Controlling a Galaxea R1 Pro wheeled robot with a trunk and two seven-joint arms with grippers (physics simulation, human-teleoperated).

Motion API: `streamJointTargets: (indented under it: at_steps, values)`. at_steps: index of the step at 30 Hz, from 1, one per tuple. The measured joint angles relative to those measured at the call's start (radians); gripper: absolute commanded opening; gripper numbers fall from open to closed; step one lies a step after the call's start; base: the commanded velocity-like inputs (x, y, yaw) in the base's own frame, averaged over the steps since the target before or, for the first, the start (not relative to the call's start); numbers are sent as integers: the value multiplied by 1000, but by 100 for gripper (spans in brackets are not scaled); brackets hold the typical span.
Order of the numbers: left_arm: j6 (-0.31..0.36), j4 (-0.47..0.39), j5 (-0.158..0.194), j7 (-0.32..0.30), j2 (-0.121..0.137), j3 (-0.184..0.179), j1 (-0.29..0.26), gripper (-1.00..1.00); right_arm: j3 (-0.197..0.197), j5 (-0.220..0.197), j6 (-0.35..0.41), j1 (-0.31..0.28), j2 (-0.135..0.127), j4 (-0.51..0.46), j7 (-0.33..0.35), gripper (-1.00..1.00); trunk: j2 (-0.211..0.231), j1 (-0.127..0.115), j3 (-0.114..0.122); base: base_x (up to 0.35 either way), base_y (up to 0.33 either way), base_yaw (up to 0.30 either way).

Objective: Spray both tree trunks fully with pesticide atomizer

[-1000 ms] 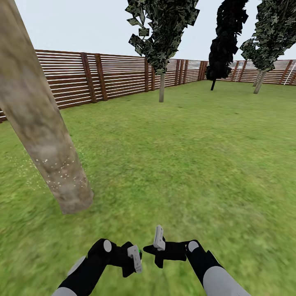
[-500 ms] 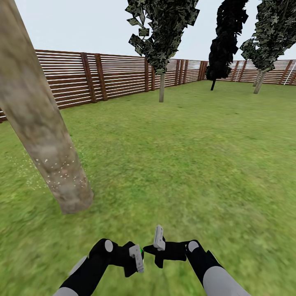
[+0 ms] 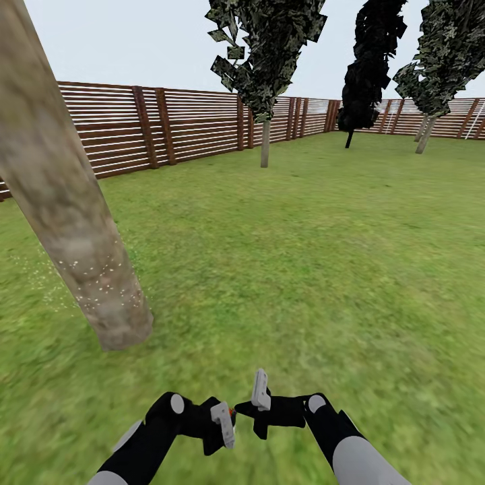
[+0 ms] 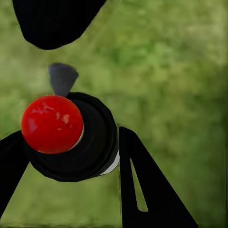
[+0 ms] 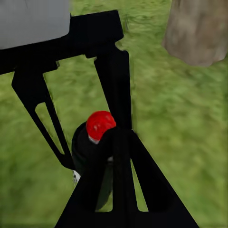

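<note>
A: Atomizer (image 4: 71,137) status?
B: Clamped in left pincer (image 3: 223,424), red cap up — nozzle can aim at bark. Right pincer (image 3: 259,394) beside it, can't tell its gap.
A: Trunk (image 3: 74,229)?
B: 10 o'clock, near — pesticide (image 3: 101,283) specks low on it.
</note>
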Motion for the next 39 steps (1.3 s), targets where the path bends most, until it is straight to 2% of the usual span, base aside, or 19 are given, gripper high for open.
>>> streamJointTargets:
  at_steps: [3,6,11,13,14,16,19,20,23,24,25,26,27,29,31,32,35,37,39]
  values:
    - [2,21,-9,23,23,3,-1,-100,0,0,0,0,0,0,0,-100,0,0,0,0,0,0]
    - [4,23,-12,27,103,7,-1,-100,0,0,0,0,0,0,0,-100,0,0,0,0,0,0]
    - [4,24,-12,27,198,8,2,-100,0,1,0,0,0,0,0,-100,0,0,0,0,0,0]
    - [2,26,-12,27,257,9,8,-100,0,2,0,0,0,0,0,-100,0,0,0,0,0,0]
    - [2,35,-11,27,278,10,9,-100,0,1,0,0,0,0,0,100,0,0,0,0,0,0]
    - [1,69,-12,28,350,10,10,-100,0,1,0,0,0,1,0,100,0,0,0,0,0,0]
    - [4,100,-6,73,376,29,12,-100,-1,0,0,0,0,1,-1,100,0,0,0,0,0,0]
    - [3,107,-5,101,377,57,12,-100,-2,0,0,0,0,1,-2,100,0,0,0,0,0,0]
    - [-3,133,3,146,366,221,13,-100,-11,-3,-1,2,-4,7,-11,100,0,0,0,0,0,0]
    - [-16,149,19,162,347,274,13,-100,-24,-3,-1,4,-23,9,-40,100,0,0,0,0,0,0]
    - [-45,172,48,193,322,315,14,-100,-54,-5,0,6,-49,11,-94,100,0,0,0,0,0,0]
    - [-93,213,101,278,289,353,14,-100,-112,-5,0,8,-71,23,-197,100,0,0,0,0,0,0]
    - [-115,237,126,330,271,366,14,-100,-139,-5,-1,10,-79,36,-252,100,0,0,0,0,0,0]
    - [-192,356,238,583,216,380,14,-100,-218,-4,-1,36,-105,109,-513,100,0,0,0,0,0,0]
    - [-344,471,380,790,197,385,16,-100,-257,-4,-3,77,-126,168,-797,100,0,0,0,0,0,0]
    - [-408,525,450,841,195,386,16,-100,-263,-4,-5,102,-131,184,-906,100,0,0,0,0,0,0]
    - [-474,587,588,907,193,389,26,-100,-269,-6,-72,180,-135,197,-1077,100,0,0,0,0,0,0]
    - [-555,596,741,958,196,392,75,-100,-271,-7,-159,233,-132,204,-1256,100,0,0,0,0,0,0]
    - [-602,602,807,968,201,388,87,-100,-269,-4,-180,251,-128,236,-1330,100,0,0,0,0,0,0]
